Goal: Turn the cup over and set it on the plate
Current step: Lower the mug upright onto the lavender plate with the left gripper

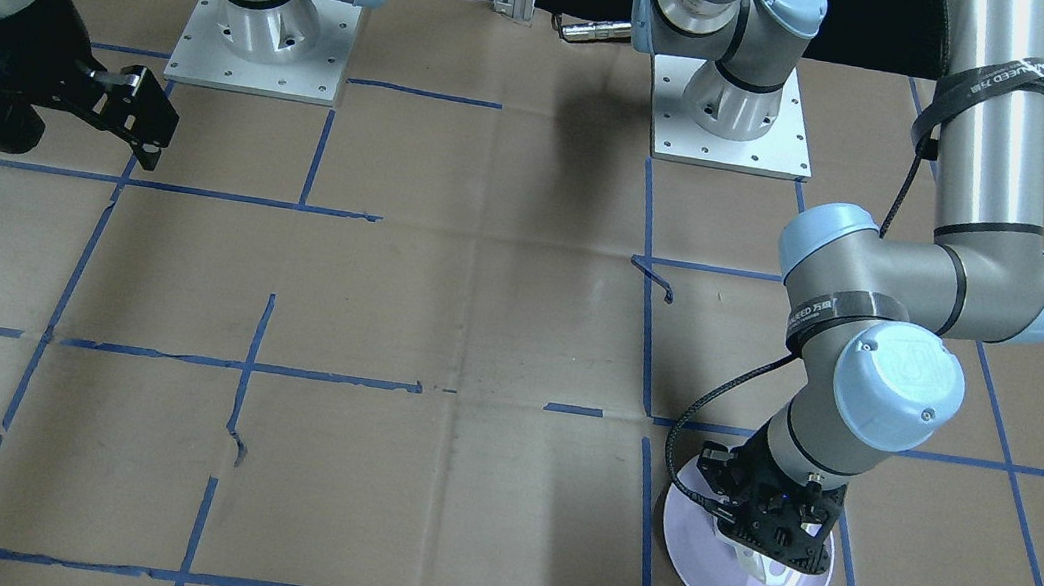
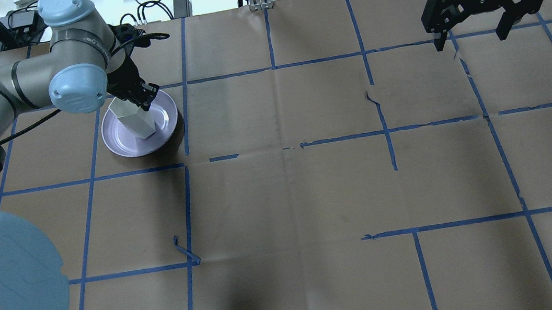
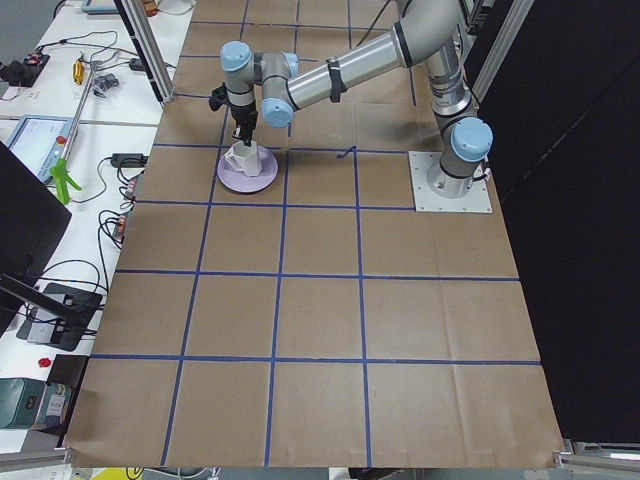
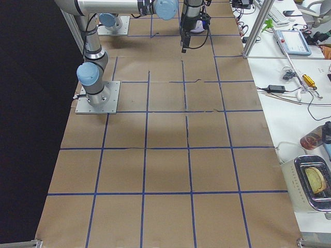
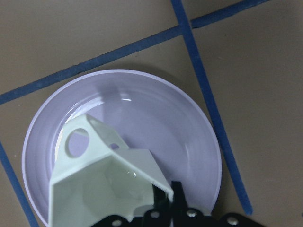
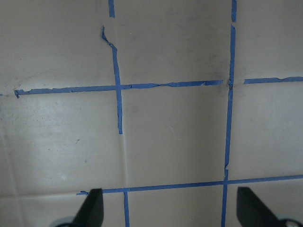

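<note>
The white faceted cup is mouth-up and tilted over the lavender plate at the far left of the table. My left gripper is shut on the cup's rim wall. The left wrist view looks into the cup, with its boxy handle toward the upper left, the plate beneath it and the gripper pinching the rim. I cannot tell whether the cup's base touches the plate. From the front, the gripper hides most of the cup above the plate. My right gripper hangs open and empty at the far right.
Brown paper with a blue tape grid covers the table. A loose curl of tape sticks up near the left arm's base. The two arm base plates stand at the robot's edge. A bench with cables and tools runs beyond the plate's side.
</note>
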